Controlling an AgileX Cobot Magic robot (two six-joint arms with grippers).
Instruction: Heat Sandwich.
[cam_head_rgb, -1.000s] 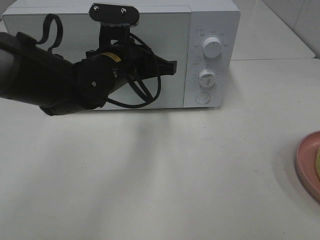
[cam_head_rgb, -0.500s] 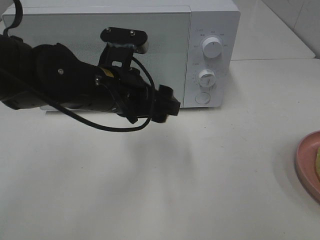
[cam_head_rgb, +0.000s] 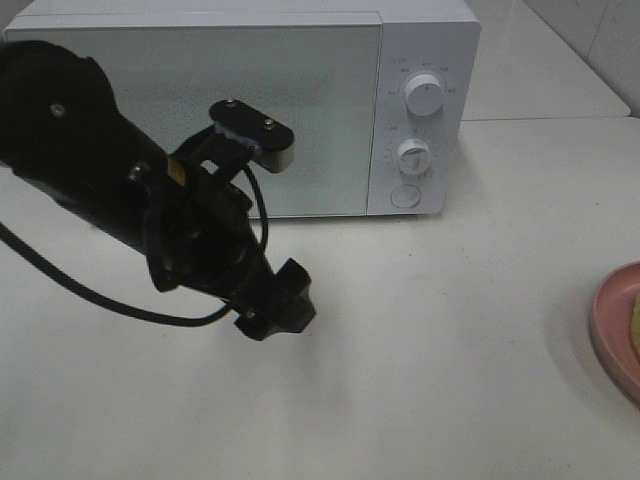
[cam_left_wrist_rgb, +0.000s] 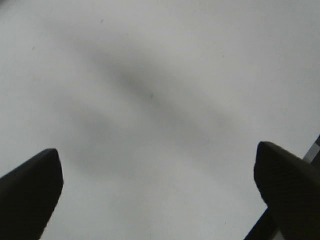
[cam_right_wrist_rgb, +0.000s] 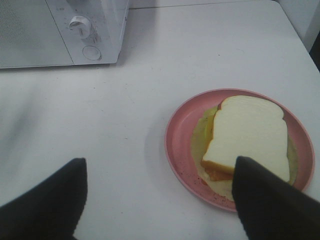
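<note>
White tabletop (cam_head_rgb: 420, 330), microwave (cam_head_rgb: 300, 100) at back, sandwich (cam_right_wrist_rgb: 247, 135) on pink plate (cam_right_wrist_rgb: 175, 145), both arms' fingers (cam_left_wrist_rgb: 30, 185) wide, empty.

Left arm (cam_head_rgb: 130, 200): bulky matte-black housing, looped black cable, small yellow label, silver screws; wrist camera bracket possibly grey-faced.

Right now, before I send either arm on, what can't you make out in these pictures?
- Sandwich: near corner hidden behind a right tool finger in the right wrist view; cut off by the frame edge in the high view, as is most of the plate.
- Microwave dial markings: too small to read in either view.
- Left wrist view: only blurred table.
</note>
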